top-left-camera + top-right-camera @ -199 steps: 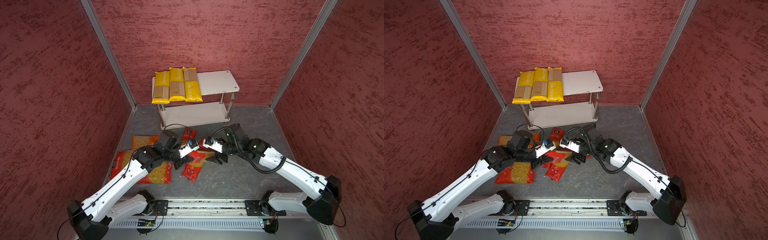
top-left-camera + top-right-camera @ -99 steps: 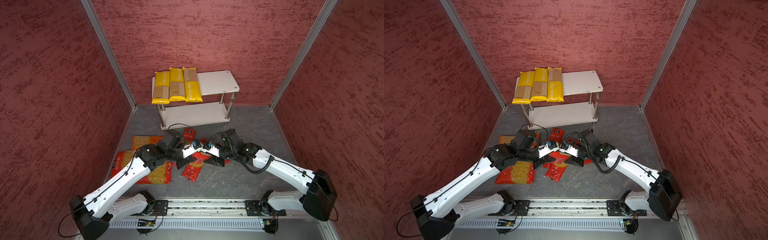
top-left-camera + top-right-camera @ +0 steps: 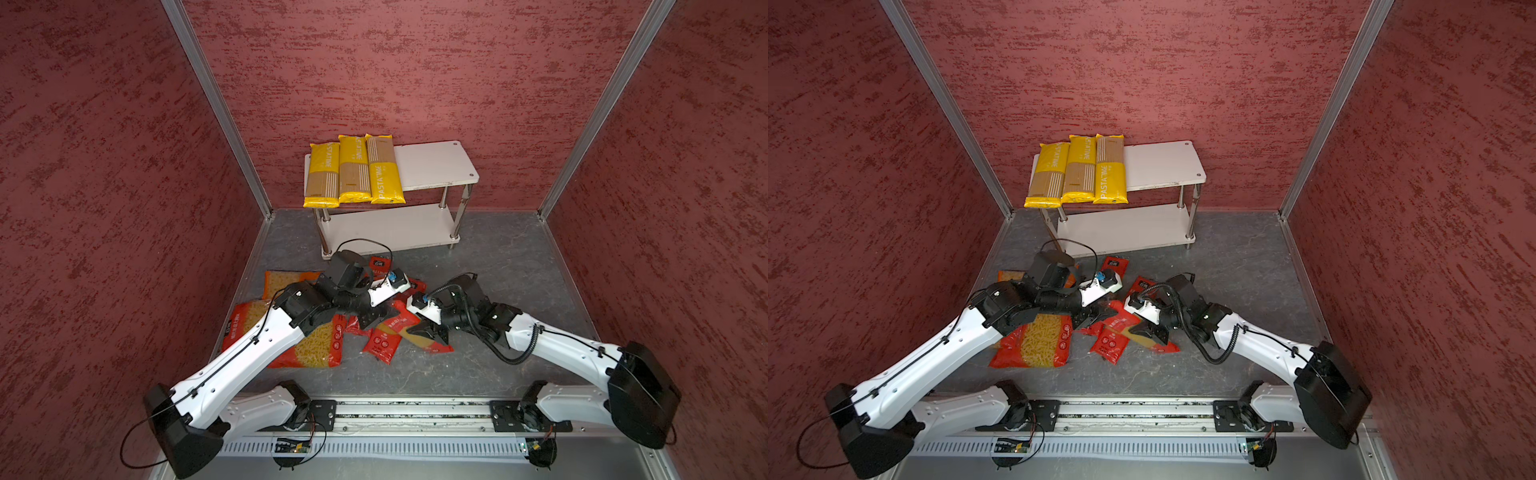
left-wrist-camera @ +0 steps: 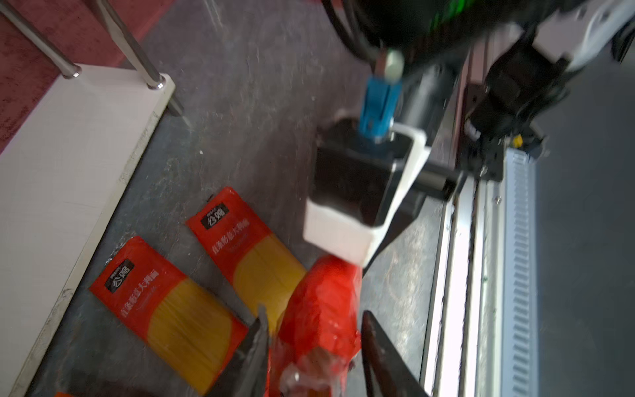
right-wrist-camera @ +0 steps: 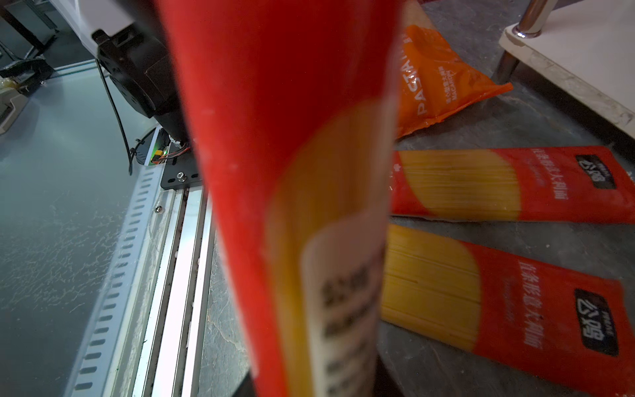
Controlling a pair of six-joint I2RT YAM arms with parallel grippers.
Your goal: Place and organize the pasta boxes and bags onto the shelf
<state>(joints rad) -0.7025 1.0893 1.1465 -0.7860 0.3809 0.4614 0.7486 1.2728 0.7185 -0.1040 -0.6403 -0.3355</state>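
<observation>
Here a red spaghetti bag (image 5: 292, 137) is held off the grey floor (image 3: 498, 270) between the two arms, in front of the shelf (image 3: 436, 166). The right gripper (image 3: 426, 330) is clamped on it near one end, with yellow strands and a red tip poking out past the jaws. The left gripper (image 4: 314, 314) has its jaws parted on either side of the crumpled other end, thin gaps showing. Two other red spaghetti bags (image 4: 165, 309) lie side by side on the floor near the lower board. Three yellow spaghetti packs (image 3: 353, 170) fill the top board's left half. Short-pasta bags (image 3: 311, 349) lie under the left arm.
</observation>
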